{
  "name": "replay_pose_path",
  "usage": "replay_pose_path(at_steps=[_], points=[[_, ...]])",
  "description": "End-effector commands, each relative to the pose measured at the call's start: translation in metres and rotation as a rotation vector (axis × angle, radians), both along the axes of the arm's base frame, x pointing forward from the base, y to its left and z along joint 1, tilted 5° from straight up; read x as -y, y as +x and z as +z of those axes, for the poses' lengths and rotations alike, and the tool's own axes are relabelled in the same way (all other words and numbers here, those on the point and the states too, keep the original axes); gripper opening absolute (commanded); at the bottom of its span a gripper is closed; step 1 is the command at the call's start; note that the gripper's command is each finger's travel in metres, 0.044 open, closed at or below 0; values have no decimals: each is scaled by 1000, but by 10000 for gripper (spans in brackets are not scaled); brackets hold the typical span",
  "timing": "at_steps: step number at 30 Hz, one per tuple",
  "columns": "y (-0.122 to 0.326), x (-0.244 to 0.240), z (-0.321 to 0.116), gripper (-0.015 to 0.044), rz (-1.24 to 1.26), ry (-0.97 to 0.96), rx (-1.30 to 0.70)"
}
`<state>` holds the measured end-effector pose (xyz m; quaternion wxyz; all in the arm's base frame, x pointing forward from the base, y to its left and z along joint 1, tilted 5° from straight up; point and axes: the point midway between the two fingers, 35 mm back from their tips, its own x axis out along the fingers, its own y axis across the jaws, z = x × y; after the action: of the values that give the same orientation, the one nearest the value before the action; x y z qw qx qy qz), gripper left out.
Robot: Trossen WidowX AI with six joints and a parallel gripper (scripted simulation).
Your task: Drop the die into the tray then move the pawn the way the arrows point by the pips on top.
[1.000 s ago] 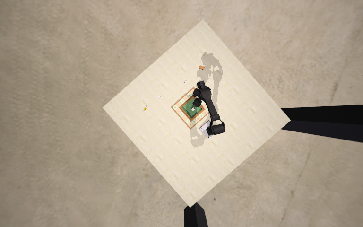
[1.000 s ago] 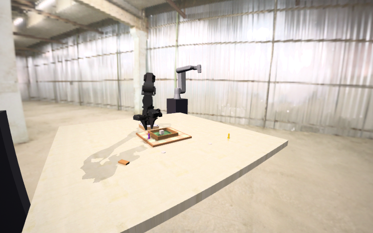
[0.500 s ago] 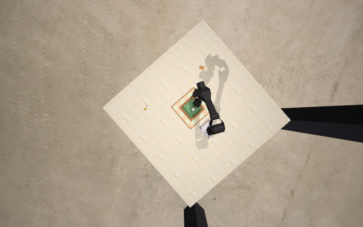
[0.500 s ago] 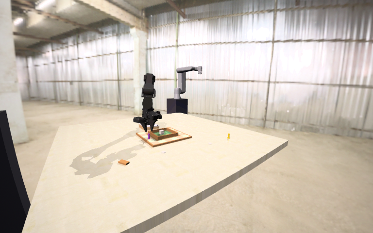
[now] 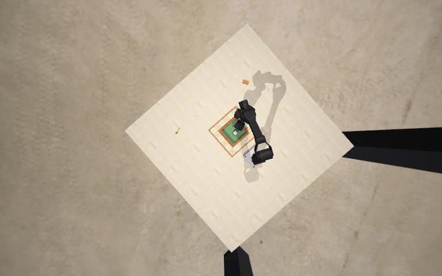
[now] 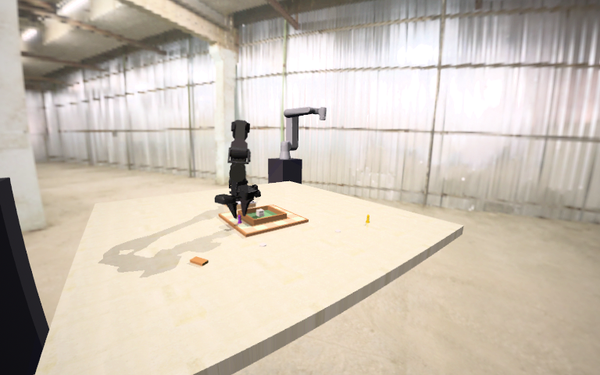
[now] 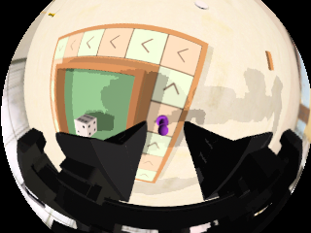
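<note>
The purple pawn point(image 6: 239, 219) point(image 7: 163, 129) stands upright on an orange square in the board's right column in the wrist view. My gripper point(image 6: 239, 216) point(image 7: 165, 124) is partly open, with a fingertip on either side of the pawn and gaps between. The white die point(image 5: 235, 132) point(image 6: 259, 212) point(image 7: 86, 126) lies in the green-floored tray point(image 5: 227, 138) point(image 7: 102, 63), with two rows of pips on top, apparently six. The board point(image 5: 228, 147) point(image 6: 301, 219) point(image 7: 147, 45) has arrows pointing up the pawn's column, then left along the top row in the wrist view. The arm hides the pawn in the top view.
The tray's raised wall stands beside my left finger in the wrist view. An orange block point(image 5: 245, 81) point(image 6: 198, 260) point(image 7: 269, 60), a yellow figure point(image 5: 176, 131) point(image 6: 367, 219) and two small white pieces, one nearer point(image 5: 226, 99) and one farther point(image 5: 193, 118), lie off the board.
</note>
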<state>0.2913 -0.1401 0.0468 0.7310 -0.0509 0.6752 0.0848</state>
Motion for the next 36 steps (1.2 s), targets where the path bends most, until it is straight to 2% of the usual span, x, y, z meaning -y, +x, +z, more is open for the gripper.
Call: replay_pose_path(at_steps=[1, 9, 14, 24, 28, 36], points=[[-4, -2, -13, 200, -3, 9, -24], [-4, -2, -17, 200, -3, 9, -24], [-4, -2, -17, 69, -3, 9, -24], [-4, -2, -17, 2, -3, 9, -24], [-3, -2, -14, 0, -3, 9, -24], [2, 4, 27, 0, -3, 8, -23]])
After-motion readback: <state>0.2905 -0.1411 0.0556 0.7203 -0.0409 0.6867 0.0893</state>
